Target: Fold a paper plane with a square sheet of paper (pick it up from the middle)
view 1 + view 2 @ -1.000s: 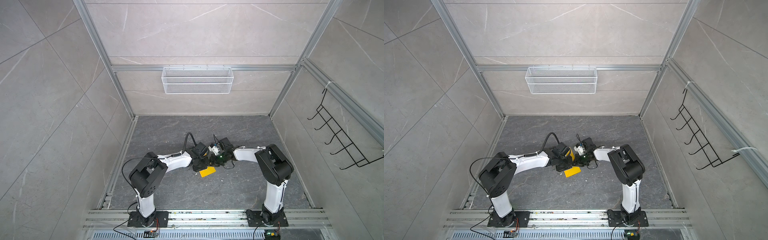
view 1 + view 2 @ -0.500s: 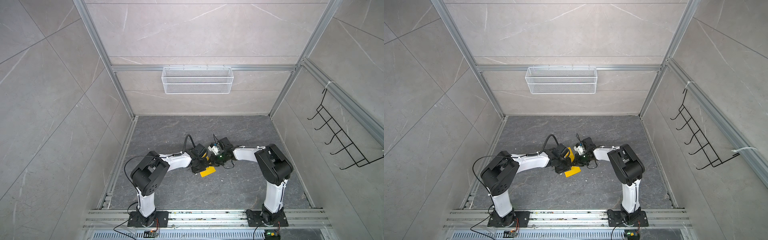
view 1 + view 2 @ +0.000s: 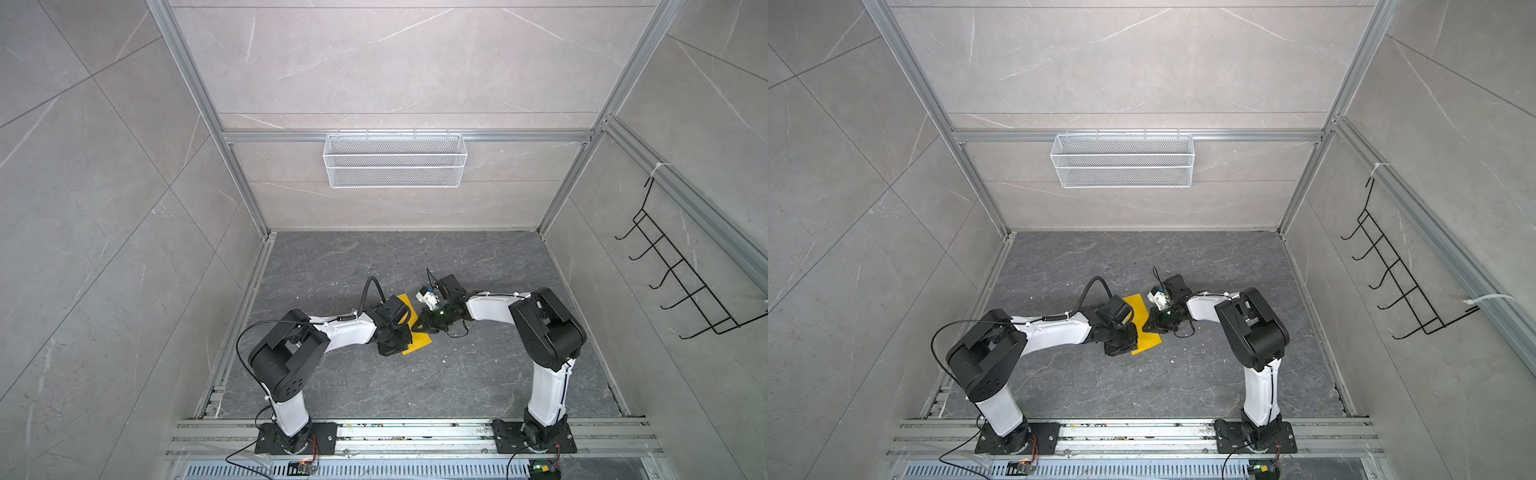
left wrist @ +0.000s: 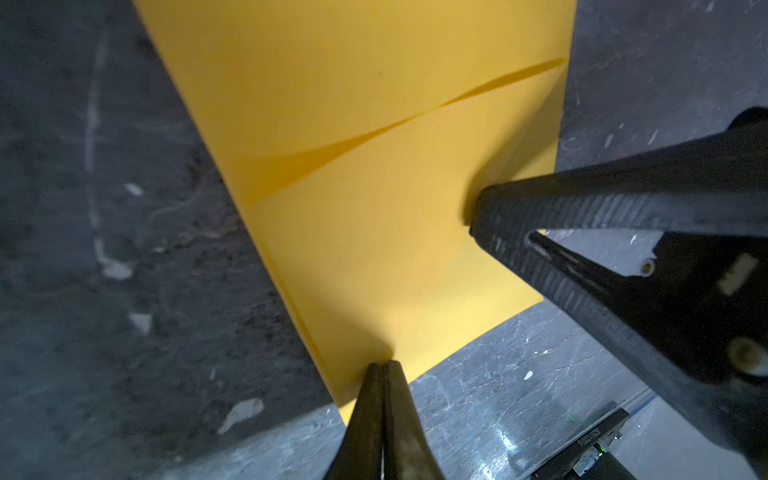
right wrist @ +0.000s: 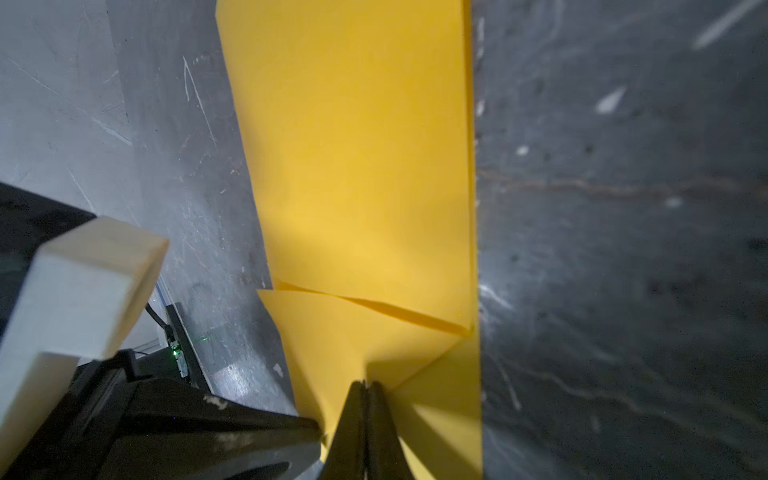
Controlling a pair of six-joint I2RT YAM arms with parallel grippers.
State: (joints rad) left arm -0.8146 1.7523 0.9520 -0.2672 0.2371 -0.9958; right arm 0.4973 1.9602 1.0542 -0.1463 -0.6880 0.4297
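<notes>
Presently finds the yellow sheet of paper (image 3: 419, 343) lying flat on the dark grey stone floor (image 3: 374, 257) at mid-workspace, between the two arms, as shown in both top views (image 3: 1136, 305). Notes it partly folded into a long narrow shape, with one straight folded side and a slanted flap edge crossing its face, clear in the left wrist view (image 4: 374, 124) and the right wrist view (image 5: 365, 166).

Records the left gripper (image 4: 384, 368) clenched, jaws pressed together without a gap, tips set down on the paper just inside one corner. Records the right gripper (image 5: 365, 384) likewise clenched, tips touching the paper at a slanted crease near the straight folded side. Confirms from the left wrist view the right gripper's closed tip bearing on the sheet close to a side edge, apart from the left tips. Cannot tell whether either pair of jaws pinches a layer of paper or merely presses on top of it.

Sees the left side of the sheet hidden beneath the left gripper body in both top views, leaving one end showing toward the back wall and one corner showing toward the front rail. Notes small white flecks (image 4: 116, 270) scattered on the floor beside the sheet. Notes a white wire basket (image 3: 395, 166) hung on the back wall and a black hook rack (image 3: 683, 261) on the right wall, both well apart from the paper.
</notes>
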